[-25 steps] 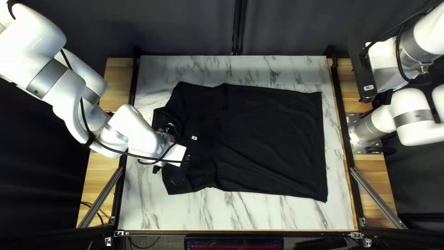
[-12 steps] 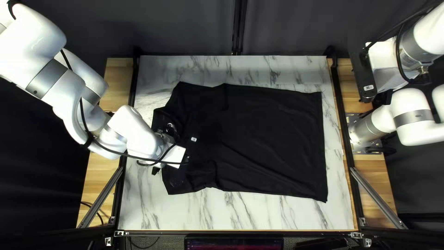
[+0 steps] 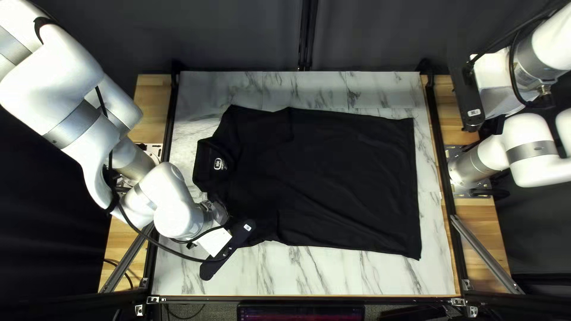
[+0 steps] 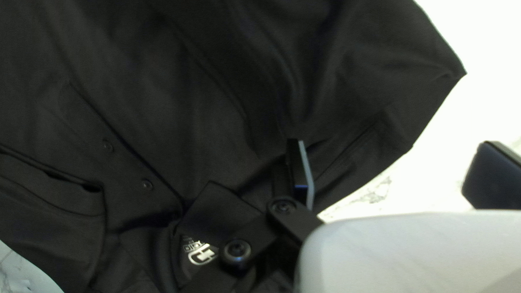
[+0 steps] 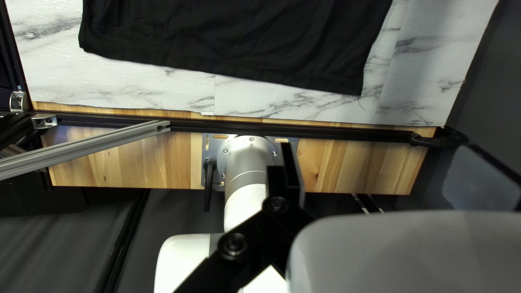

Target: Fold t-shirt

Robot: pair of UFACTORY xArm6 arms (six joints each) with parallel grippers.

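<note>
Where left hand [image 3: 228, 252] covers it, t-shirt [image 3: 345, 178] hidden.

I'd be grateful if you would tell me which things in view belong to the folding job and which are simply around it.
For the job:
- black collared shirt, spread on the marble-patterned tabletop
- left gripper
- right gripper

Simply around:
- screen at the table's near edge
- dark curtain
- slanting metal bars

Marble-patterned tabletop [image 3: 333, 274], wooden boards [image 3: 153, 101] at left and right; directly upon it, black T-shirt [image 3: 345, 178] spread flat, collar [image 3: 204, 169] to left, hem [image 3: 414, 184] to right.
</note>
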